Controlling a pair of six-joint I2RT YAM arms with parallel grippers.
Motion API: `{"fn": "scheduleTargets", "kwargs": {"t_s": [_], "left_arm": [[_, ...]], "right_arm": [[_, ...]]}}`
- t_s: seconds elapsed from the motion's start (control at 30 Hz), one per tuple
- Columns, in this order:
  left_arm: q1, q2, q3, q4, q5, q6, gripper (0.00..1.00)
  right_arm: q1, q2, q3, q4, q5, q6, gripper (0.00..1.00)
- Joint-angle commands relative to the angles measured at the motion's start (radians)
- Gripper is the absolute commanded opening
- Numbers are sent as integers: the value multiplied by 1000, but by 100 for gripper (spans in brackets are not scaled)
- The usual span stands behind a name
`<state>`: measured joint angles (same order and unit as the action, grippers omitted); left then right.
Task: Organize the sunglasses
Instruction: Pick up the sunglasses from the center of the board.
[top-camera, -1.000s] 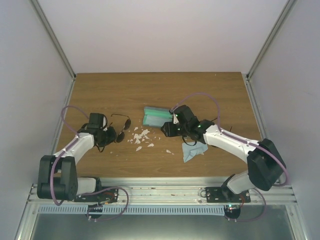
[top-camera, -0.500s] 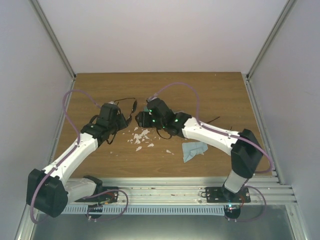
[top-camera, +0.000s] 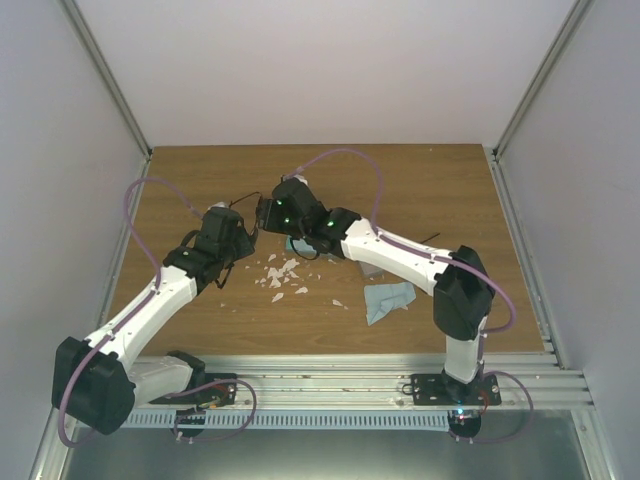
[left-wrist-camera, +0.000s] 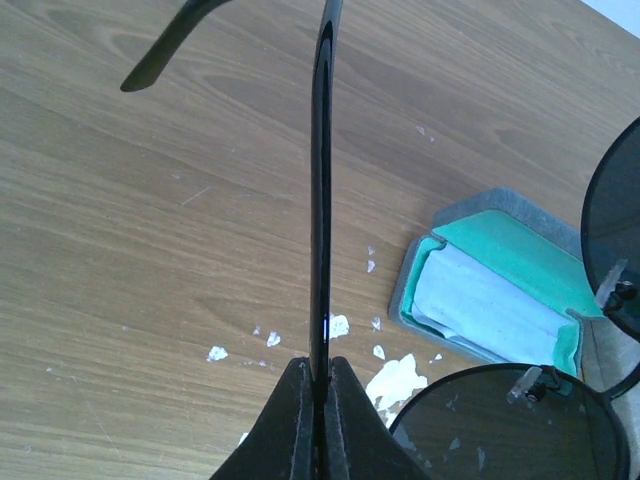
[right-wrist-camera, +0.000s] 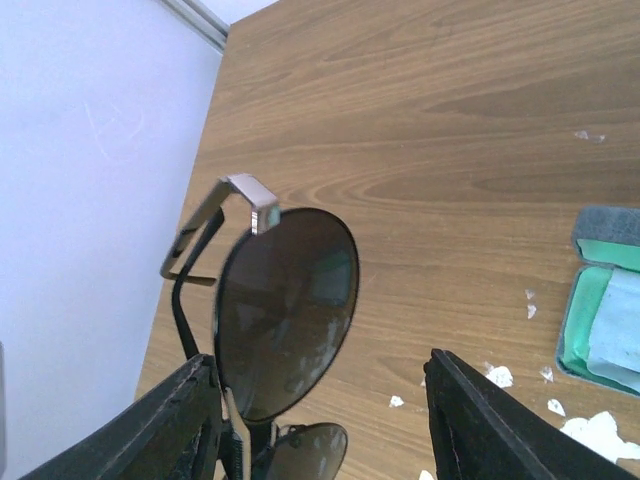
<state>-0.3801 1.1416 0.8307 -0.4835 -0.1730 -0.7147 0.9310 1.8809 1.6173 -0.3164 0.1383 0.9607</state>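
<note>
Above table (left-wrist-camera: 150, 250), mid-task: open case (left-wrist-camera: 505, 240) lies below, no glasses inside. Dark sunglasses (left-wrist-camera: 500, 425) aloft, my left pincer (left-wrist-camera: 318, 370) pinching one temple (left-wrist-camera: 320, 200); right pincer (right-wrist-camera: 318, 360) spread, close to lens (right-wrist-camera: 285, 310). Folding, casing left, I judge.

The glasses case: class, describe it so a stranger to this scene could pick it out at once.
On the wooden table, look beside the scatter of white flakes near the middle. The glasses case lies there open: a grey rectangular box, the only thing with bright green lining, a pale cloth tucked inside.
</note>
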Motion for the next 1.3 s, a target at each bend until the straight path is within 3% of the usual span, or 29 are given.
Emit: {"fn": "scheduleTargets", "kwargs": {"t_s": [0.0,0.4,0.7,0.8,0.97,1.13,1.27], "left_arm": [[-7,-1,14,48,-54,0,0],[-7,12,8,79,-52,16,0],[-7,49,20,73,-72,19,0],[-7,51,21,71,-70,18,0],[-8,41,16,77,-60,19,0],[-8,28,4,95,-55,31,0],[-8,23,0,105,-59,37,0]], "right_arm": [[12,23,21,-27,34,23,56],[19,120,121,-89,-19,-8,43],[34,132,142,-126,11,-30,43],[34,132,142,-131,18,-34,32],[34,145,159,-139,3,-35,24],[34,167,182,-150,-25,-24,23],[34,184,205,-165,-26,-24,28]]}}
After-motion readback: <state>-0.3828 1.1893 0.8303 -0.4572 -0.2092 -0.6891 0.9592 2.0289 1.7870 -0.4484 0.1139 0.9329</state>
